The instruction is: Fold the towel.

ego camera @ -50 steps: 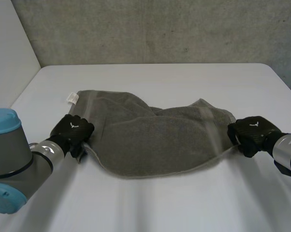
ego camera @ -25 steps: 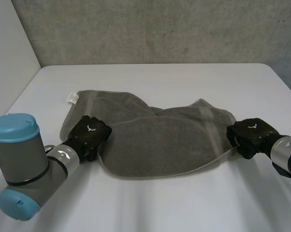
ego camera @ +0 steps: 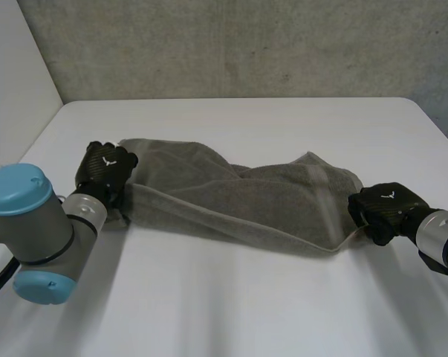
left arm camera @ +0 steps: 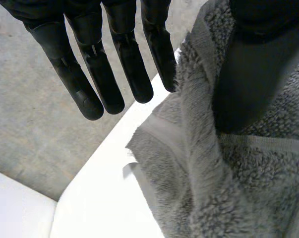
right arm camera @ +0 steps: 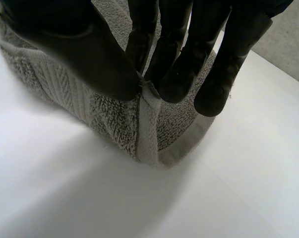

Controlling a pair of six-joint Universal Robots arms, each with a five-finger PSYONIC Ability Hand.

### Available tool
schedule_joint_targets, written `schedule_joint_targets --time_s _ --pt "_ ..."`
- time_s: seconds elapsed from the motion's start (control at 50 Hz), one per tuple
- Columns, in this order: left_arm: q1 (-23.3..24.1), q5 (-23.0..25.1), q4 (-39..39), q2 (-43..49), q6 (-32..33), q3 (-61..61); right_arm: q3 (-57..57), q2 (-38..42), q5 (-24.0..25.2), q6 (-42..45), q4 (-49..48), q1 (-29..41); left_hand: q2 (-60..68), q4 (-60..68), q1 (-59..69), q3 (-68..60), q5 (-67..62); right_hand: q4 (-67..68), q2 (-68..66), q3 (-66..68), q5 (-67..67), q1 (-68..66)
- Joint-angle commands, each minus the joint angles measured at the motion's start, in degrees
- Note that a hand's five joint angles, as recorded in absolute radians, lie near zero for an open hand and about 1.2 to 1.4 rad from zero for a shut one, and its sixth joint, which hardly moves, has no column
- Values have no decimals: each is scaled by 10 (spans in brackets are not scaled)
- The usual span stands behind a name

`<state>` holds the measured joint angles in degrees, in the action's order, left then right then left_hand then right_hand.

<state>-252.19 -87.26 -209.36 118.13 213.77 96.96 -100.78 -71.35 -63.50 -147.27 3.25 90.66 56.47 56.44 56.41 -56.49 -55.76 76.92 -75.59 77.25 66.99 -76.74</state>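
The towel (ego camera: 231, 201) stretches between both hands. The left hand (ego camera: 105, 169) pinches its left end with thumb against straight fingers. The right hand (ego camera: 387, 208) pinches its right edge.

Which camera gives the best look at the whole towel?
The head view: the towel stretches end to end between the left robot hand and the right robot hand. The wrist views give close-ups: its folds by the left thumb, its hem pinched by the right.

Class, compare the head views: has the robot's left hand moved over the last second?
Yes. The left hand has moved toward the far edge of the table, taking the near edge of the towel with it.
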Motion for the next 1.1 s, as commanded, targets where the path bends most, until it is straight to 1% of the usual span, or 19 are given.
schedule_joint_targets --time_s 0.02,0.16,0.28,0.32,0.36,0.38,0.42,0.54,0.64,0.66,0.74,0.8,0.92,0.96,0.98,1.0,1.02,1.04,1.1 --pt "-12 2 4 5 0 -4 -1 -1 0 1 0 0 -42 -42 -41 42 135 31 -44 28 30 -33" --pt "-22 2 14 -4 0 12 1 -2 -1 1 -1 -5 -42 -42 -41 42 135 31 -44 28 30 -33" --pt "-29 5 48 -47 0 38 2 -12 -7 0 -8 -7 -18 -18 -18 19 111 31 -44 28 30 -33" --pt "-30 7 57 -57 0 41 2 -21 -7 -5 -10 -7 20 21 21 -20 73 31 -44 28 30 -33" --pt "-32 8 74 -82 0 46 1 -43 -7 -13 -11 -7 119 119 120 -119 -26 31 -44 28 30 -33" --pt "-32 8 74 -82 0 46 1 -43 -7 -13 -11 -7 119 120 120 -119 -27 31 -44 28 30 -33" --pt "-35 10 86 -112 -1 52 3 -68 -7 -26 -15 -7 235 235 235 -235 -142 31 -44 28 30 -33" --pt "-43 13 94 -160 -1 48 21 -130 -7 -54 -13 -7 235 236 236 -235 -142 31 -44 28 30 -33" --pt "-52 38 98 -245 -3 32 71 -211 -5 -81 -4 -7 235 236 236 -235 -142 31 -44 28 30 -33" --pt "-52 39 98 -245 -3 32 71 -211 -5 -81 -4 -7 235 236 236 -235 -142 31 -44 28 30 -33" --pt "-66 64 96 -302 -7 17 133 -262 0 -93 41 -7 235 236 236 -235 -142 31 -44 28 30 -33" --pt "-68 83 97 -323 -13 1 187 -272 7 -93 78 -7 235 236 236 -235 -142 31 -44 28 30 -33" --pt "-64 94 99 -320 -44 -29 255 -254 13 -92 130 -8 235 236 236 -235 -142 31 -44 28 30 -33" --pt "-68 97 114 -295 -61 -50 290 -203 13 -86 150 -6 235 236 236 -235 -142 31 -44 28 30 -33" --pt "-68 97 114 -294 -61 -50 290 -202 13 -86 150 -6 235 236 236 -235 -142 31 -44 28 30 -33" --pt "-69 101 125 -261 -63 -62 307 -174 7 -82 157 1 235 236 236 -235 -142 31 -44 28 30 -33" --pt "-68 106 138 -223 -63 -80 307 -173 7 -82 157 1 235 236 236 -235 -142 31 -44 28 30 -33" --pt "-68 106 138 -222 -63 -80 324 -147 4 -76 164 7 235 236 236 -235 -142 31 -44 28 30 -33" --pt "-60 112 170 -151 -61 -124 352 -87 -7 -53 181 35 235 236 236 -235 -142 31 -44 28 30 -33"
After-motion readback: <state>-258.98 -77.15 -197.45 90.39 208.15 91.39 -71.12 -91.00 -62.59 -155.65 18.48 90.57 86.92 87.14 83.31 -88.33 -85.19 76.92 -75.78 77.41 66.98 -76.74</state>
